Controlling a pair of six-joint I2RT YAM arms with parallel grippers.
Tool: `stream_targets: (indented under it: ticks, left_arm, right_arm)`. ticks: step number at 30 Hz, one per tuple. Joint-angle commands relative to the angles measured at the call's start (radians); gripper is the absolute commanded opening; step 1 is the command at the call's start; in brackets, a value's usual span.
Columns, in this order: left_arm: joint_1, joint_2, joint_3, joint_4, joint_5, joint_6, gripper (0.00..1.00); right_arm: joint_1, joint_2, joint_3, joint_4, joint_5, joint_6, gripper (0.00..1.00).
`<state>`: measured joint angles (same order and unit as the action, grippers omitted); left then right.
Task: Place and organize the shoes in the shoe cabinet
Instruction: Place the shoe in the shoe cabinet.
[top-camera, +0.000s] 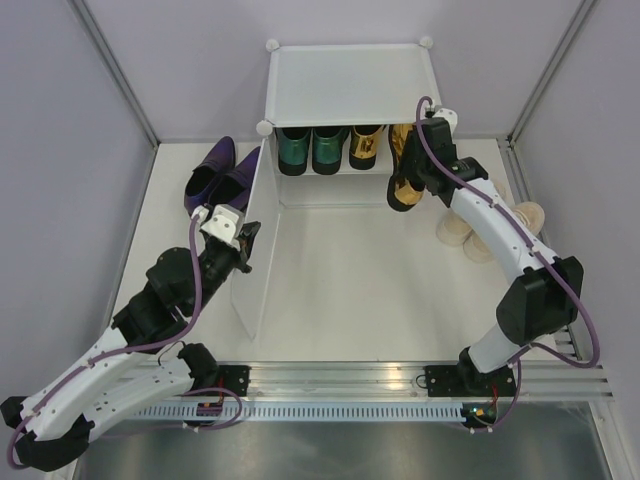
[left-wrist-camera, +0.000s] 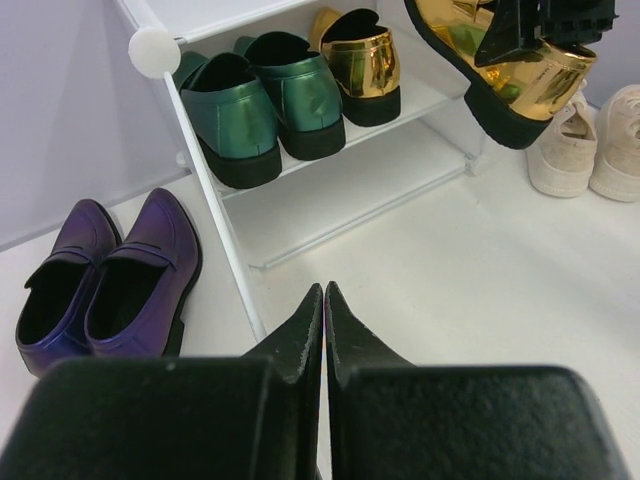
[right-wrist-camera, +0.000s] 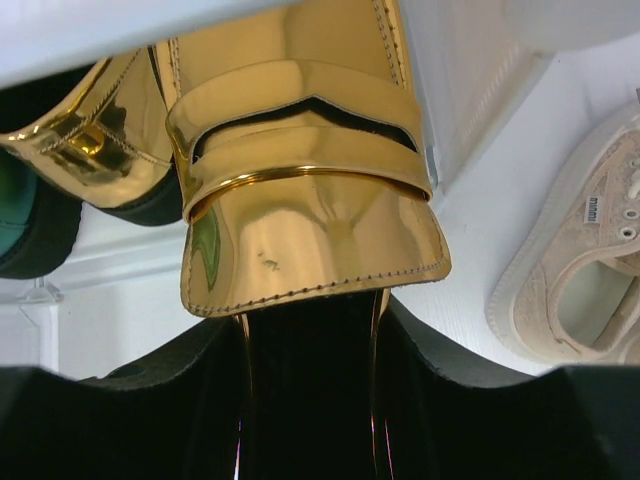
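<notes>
The right arm (top-camera: 500, 230) reaches from its base up the right side of the bench (top-camera: 400, 300). It bends at the elbow and angles in towards the front right corner of the cabinet (top-camera: 345, 85). The right fingers (left-wrist-camera: 545, 25) pinch one gold loafer (top-camera: 404, 180) at its opening. This shoe hangs tilted and clear of the bench, just in front of the right end of the upper shelf (left-wrist-camera: 420, 105). In the right wrist view its strap and tongue face the camera.

The other gold loafer (top-camera: 365, 147) stands on that shelf, close beside the held one, and the green loafers (top-camera: 310, 150) stand side by side to its left. The sneakers (top-camera: 490, 235) lie on the bench to the right of the cabinet, partly under the right arm.

The left arm (top-camera: 110, 370) stretches diagonally from the near left corner, with its wrist raised towards the open door panel (top-camera: 255, 270). The left fingers (left-wrist-camera: 300, 340) are pressed together with only a hairline slit between them. They sit just beside the panel's upper edge, but I cannot tell whether they touch it. The purple shoes (top-camera: 215, 175) rest together on the bench, left of the cabinet and beyond the door.
</notes>
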<state>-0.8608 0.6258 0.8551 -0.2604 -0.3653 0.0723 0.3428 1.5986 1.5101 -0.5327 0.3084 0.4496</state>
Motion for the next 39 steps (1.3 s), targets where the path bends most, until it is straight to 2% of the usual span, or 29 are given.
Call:
stream_targets:
  ticks: [1,12,18,22,27,30,34,36,39]
  left_arm:
    - [-0.012,0.0,-0.037,-0.138,0.003,0.034,0.02]
    - [-0.023,-0.008,-0.039,-0.137,0.003,0.035,0.02]
    - [-0.032,-0.011,-0.039,-0.138,0.003,0.037,0.02]
    - [-0.035,-0.014,-0.039,-0.137,0.0,0.037,0.02]
    - [-0.04,-0.017,-0.041,-0.137,-0.003,0.038,0.02]
    - [-0.044,-0.02,-0.041,-0.137,-0.004,0.04,0.02]
    - [-0.046,-0.021,-0.041,-0.137,-0.006,0.04,0.02]
    - [-0.047,-0.024,-0.041,-0.137,-0.006,0.041,0.02]
    - [-0.05,-0.029,-0.041,-0.135,-0.007,0.041,0.02]
  right_arm:
    - [-0.004,0.01,0.079,0.157,0.058,0.015,0.01]
    - [-0.004,0.11,0.15,0.201,0.11,0.0,0.07]
    - [-0.002,0.152,0.154,0.197,0.129,0.012,0.22]
    - [-0.002,0.185,0.168,0.189,0.126,0.017,0.27]
    - [-0.002,0.218,0.196,0.181,0.121,0.021,0.29]
    - [-0.002,0.227,0.225,0.166,0.12,0.026,0.26]
    - [-0.002,0.227,0.259,0.163,0.121,0.027,0.27]
    - [-0.002,0.239,0.286,0.151,0.12,0.023,0.3]
    - [-0.002,0.256,0.303,0.139,0.13,0.017,0.43]
